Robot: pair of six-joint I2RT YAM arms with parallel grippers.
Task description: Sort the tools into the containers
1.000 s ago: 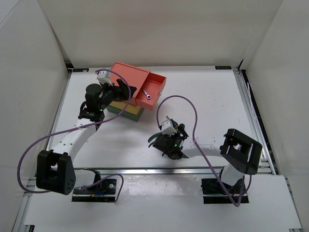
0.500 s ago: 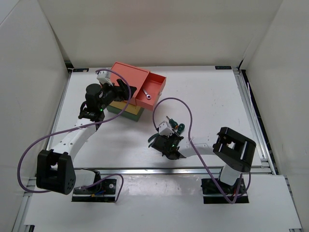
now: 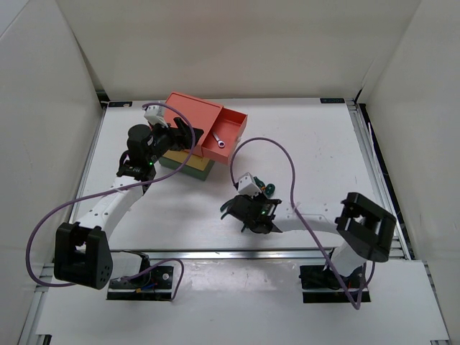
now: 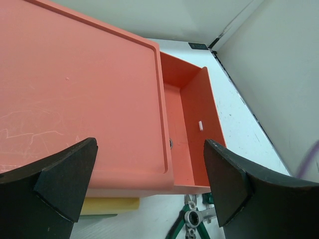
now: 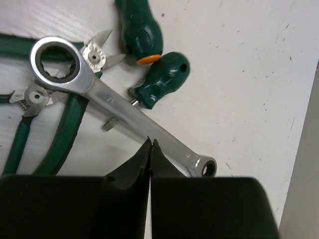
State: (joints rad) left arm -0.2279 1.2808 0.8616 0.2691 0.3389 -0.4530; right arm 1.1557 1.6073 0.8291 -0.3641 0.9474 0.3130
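Right hand (image 5: 150, 147): fingertips pressed together with nothing seen between them, poised at the near edge of the wrench (image 5: 124, 112), about two-thirds along its shaft toward the small end; whether they touch the metal cannot be told. The wrench lies flat on the surface (image 5: 239, 74) in a tangle; its ring end rests over the pliers (image 5: 65, 129), and its shaft lies across the blade of one of the two screwdrivers (image 5: 162, 79). Left hand (image 4: 149, 149): spread wide over the top of the stack (image 3: 188, 115), gripping nothing that can be seen. The red drawer (image 3: 231, 129) stands pulled out, with the other wrench (image 3: 219, 139) lying inside. Risks, by judgement: the hand as it stands cannot take the wrench, and pressing down in this state would only push the shaft aside or skid off it; a flat shaft on a hard surface offers little edge, so a shallow pinch may slip; a grip this far from the middle could let the heavy ring end droop and swing; lifting may drag the pliers or roll the screwdriver off, scattering the pile; at the drawer, a long tilted wrench could catch the rim or land outside; if the stack is not steadied, a knock there may shift it.
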